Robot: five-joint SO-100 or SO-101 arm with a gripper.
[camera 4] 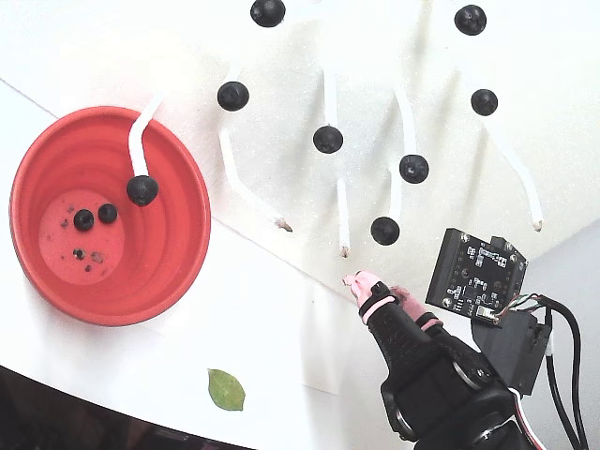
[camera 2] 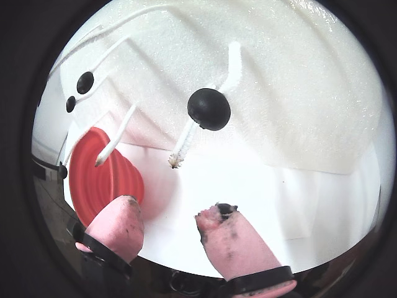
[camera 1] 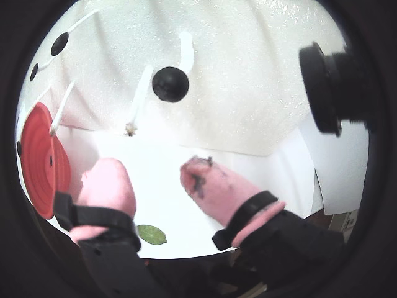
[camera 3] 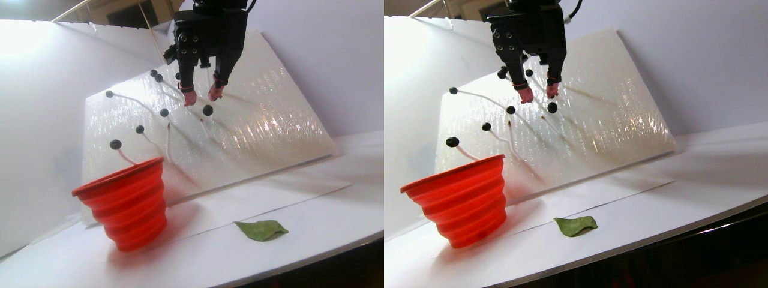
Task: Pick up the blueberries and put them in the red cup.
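Note:
Several blueberries sit on the ends of white stems on a slanted white foam board (camera 4: 441, 66). One blueberry (camera 1: 170, 84) (camera 2: 209, 108) (camera 4: 384, 230) hangs just ahead of my gripper (camera 1: 151, 169) (camera 2: 169, 211) (camera 4: 382, 289). The gripper is open, with nothing between its pink, stained fingertips (camera 2: 214, 218). In the stereo pair view the gripper (camera 3: 203, 96) hovers high on the board, just above that berry (camera 3: 207, 110). The red cup (camera 4: 169, 244) (camera 3: 129, 204) (camera 1: 37, 161) (camera 2: 99, 174) stands to the left and holds two blueberries (camera 4: 83, 219). Another berry (camera 4: 142, 190) hangs on its stem over the cup.
A green leaf (camera 4: 226, 389) (camera 3: 261, 230) (camera 1: 151, 234) lies on the white table near its front edge. A black camera module (camera 4: 476, 274) (camera 1: 329, 87) rides beside the gripper. Bare stems (camera 2: 180, 149) stick out of the board.

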